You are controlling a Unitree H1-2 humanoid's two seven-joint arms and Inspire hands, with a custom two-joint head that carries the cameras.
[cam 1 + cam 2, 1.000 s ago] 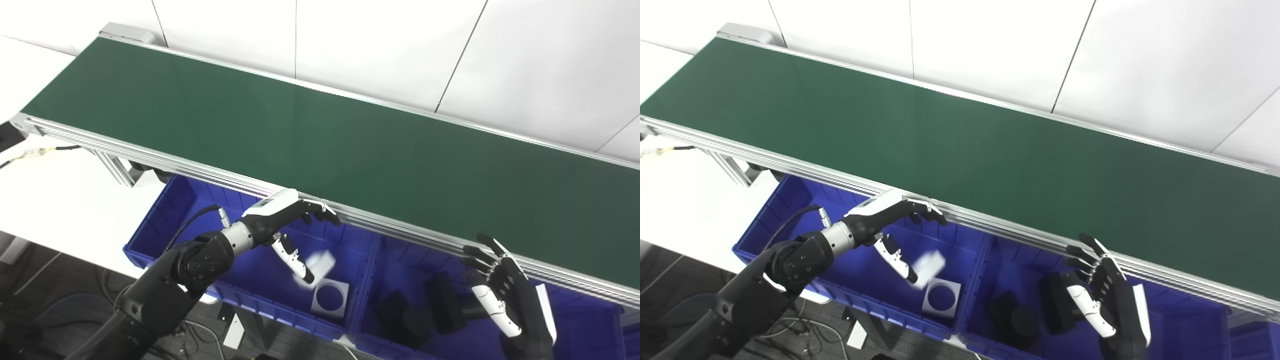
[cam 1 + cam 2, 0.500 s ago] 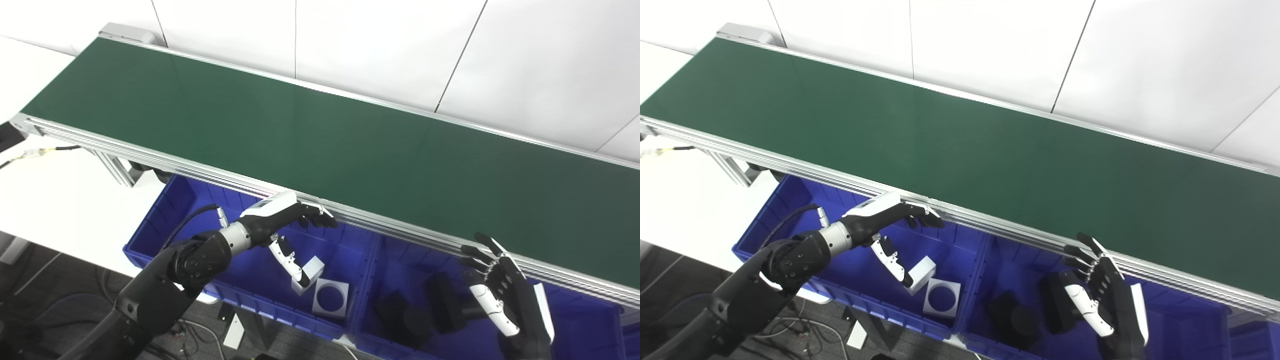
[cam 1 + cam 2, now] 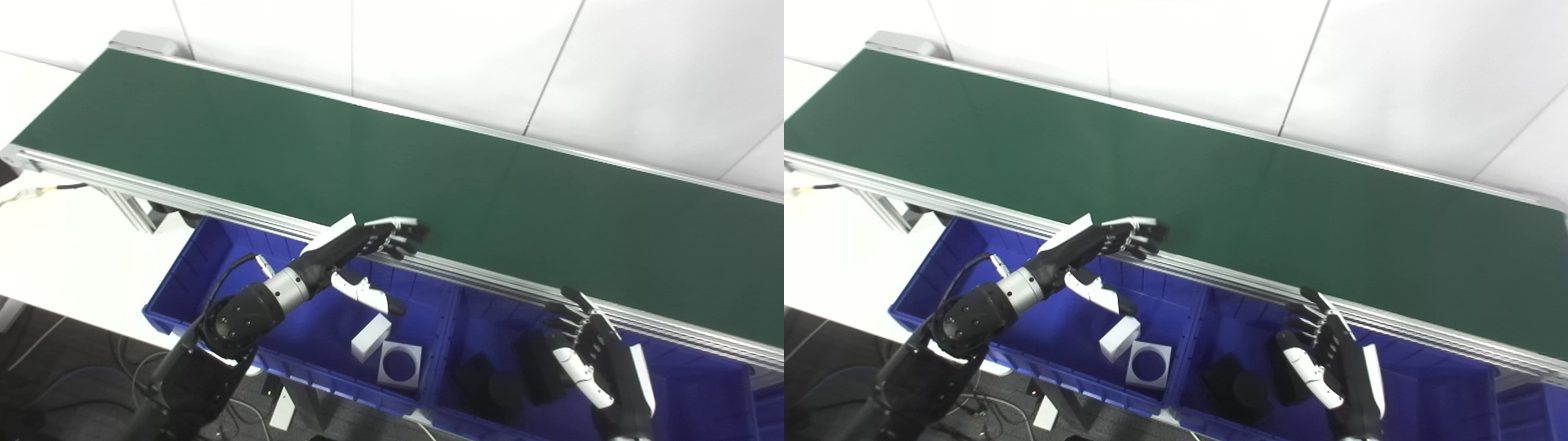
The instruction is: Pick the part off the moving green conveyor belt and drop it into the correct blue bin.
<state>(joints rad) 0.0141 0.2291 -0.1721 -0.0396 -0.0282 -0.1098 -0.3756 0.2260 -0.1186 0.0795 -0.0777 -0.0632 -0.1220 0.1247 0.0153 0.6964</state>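
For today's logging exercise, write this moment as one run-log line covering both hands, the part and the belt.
left hand: open, at belt edge | right hand: open, idle | white block: in left bin | belt: no part

left eye, right eye: head-mounted, side by side | face down, forward | close over conveyor belt (image 3: 429, 177) and blue bins (image 3: 202, 269) | share nearly whole scene

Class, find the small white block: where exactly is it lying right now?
The white block lies on the floor of the left blue bin, beside the white square part with a round hole and below the open left hand.
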